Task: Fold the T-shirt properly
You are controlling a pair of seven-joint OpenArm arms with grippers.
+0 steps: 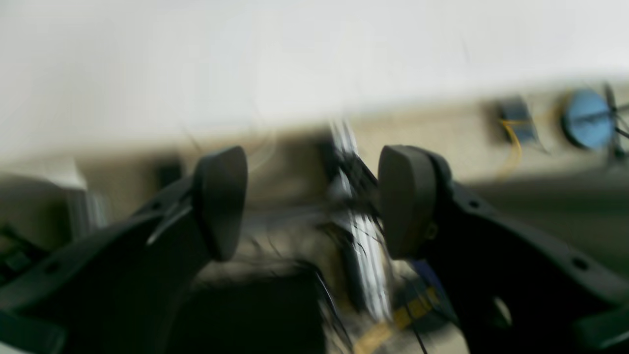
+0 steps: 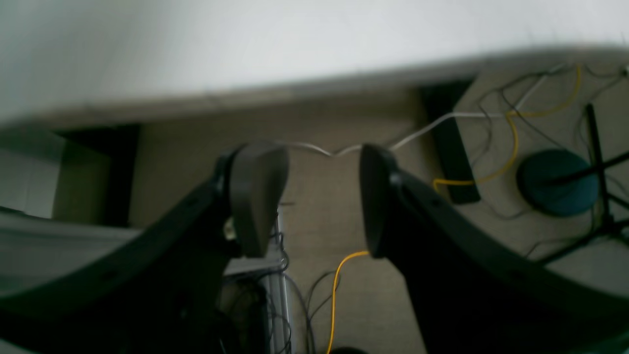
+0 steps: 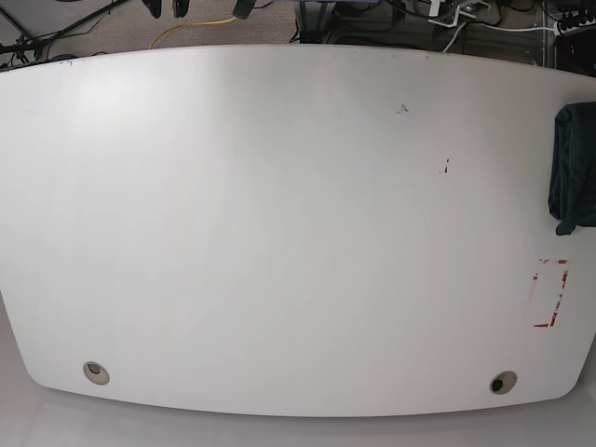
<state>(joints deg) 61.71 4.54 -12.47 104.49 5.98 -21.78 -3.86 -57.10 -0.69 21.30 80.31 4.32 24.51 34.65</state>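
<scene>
The dark teal T-shirt (image 3: 574,168) lies bunched at the far right edge of the white table (image 3: 279,214), partly cut off by the frame. Only parts of the grippers show at the top edge of the base view. In the left wrist view, my left gripper (image 1: 314,201) is open and empty, with its fingers (image 1: 221,201) held over the floor past the table edge (image 1: 245,59); the picture is blurred. In the right wrist view, my right gripper (image 2: 317,196) is open and empty, also beyond the table edge (image 2: 245,44). The shirt shows in neither wrist view.
A red tape outline (image 3: 549,293) marks the table near the right edge, below the shirt. Two grommet holes (image 3: 95,372) (image 3: 503,383) sit near the front edge. Cables (image 2: 511,142) and a round stand base (image 2: 557,182) lie on the floor beyond the table.
</scene>
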